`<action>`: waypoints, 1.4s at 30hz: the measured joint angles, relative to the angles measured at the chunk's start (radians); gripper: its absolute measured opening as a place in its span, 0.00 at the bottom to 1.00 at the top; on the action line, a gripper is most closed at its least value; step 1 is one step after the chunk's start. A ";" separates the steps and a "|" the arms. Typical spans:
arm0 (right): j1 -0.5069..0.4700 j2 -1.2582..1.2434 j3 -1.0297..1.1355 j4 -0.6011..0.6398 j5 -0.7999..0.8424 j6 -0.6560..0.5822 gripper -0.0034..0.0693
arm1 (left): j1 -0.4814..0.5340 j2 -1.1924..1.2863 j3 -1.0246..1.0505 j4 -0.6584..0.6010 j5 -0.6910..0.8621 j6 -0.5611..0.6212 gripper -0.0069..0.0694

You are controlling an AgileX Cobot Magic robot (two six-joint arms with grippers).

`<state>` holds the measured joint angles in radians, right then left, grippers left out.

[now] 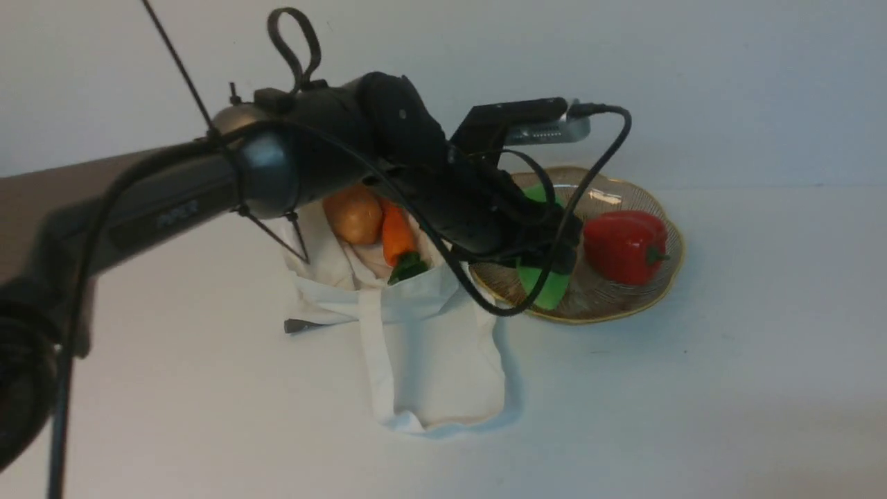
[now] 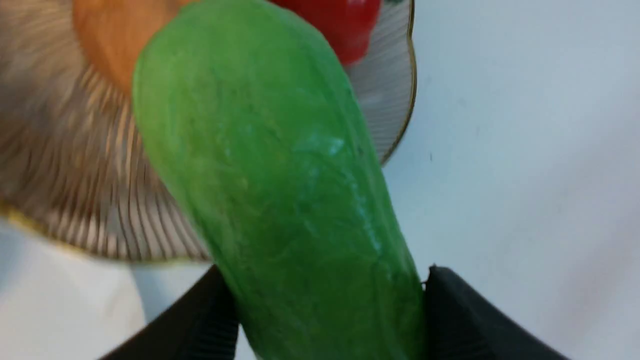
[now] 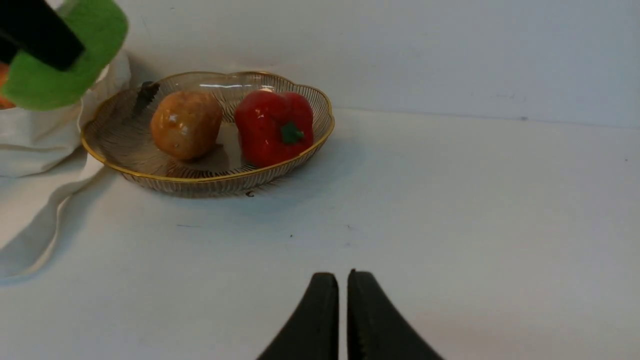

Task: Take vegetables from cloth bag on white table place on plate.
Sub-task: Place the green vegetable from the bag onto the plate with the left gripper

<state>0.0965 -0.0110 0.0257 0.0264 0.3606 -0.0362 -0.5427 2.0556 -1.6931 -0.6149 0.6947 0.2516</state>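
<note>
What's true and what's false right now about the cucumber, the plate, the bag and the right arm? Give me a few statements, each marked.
1. The left arm's jaws are clamped on the cucumber. True.
2. The plate is empty. False: it holds a red pepper and a potato.
3. The right arm's jaws are shut and hold nothing. True.
4. The cloth bag is empty. False: a carrot and a second potato lie at its mouth.
5. The cucumber lies on the white table. False: it is held in the air, over the plate's rim.
</note>
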 joint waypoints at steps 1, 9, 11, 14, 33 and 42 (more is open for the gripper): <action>0.000 0.000 0.000 0.000 0.000 0.000 0.08 | 0.000 0.031 -0.038 0.000 0.000 0.002 0.64; 0.000 0.000 0.000 0.000 0.000 0.000 0.08 | 0.029 0.207 -0.232 0.101 -0.022 -0.081 0.64; 0.000 0.000 0.000 0.000 0.000 0.000 0.08 | 0.042 0.222 -0.242 0.109 -0.039 -0.113 0.64; 0.000 0.000 0.000 0.000 0.000 0.000 0.08 | 0.056 0.234 -0.244 0.111 -0.070 -0.131 0.66; 0.000 0.000 0.000 0.000 0.000 0.000 0.08 | 0.052 0.202 -0.305 0.023 0.111 -0.137 0.86; 0.000 0.000 0.000 0.000 0.000 0.000 0.08 | 0.062 0.084 -0.355 0.019 0.230 -0.145 0.86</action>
<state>0.0965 -0.0110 0.0257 0.0264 0.3606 -0.0362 -0.4803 2.1393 -2.0477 -0.5957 0.9248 0.1065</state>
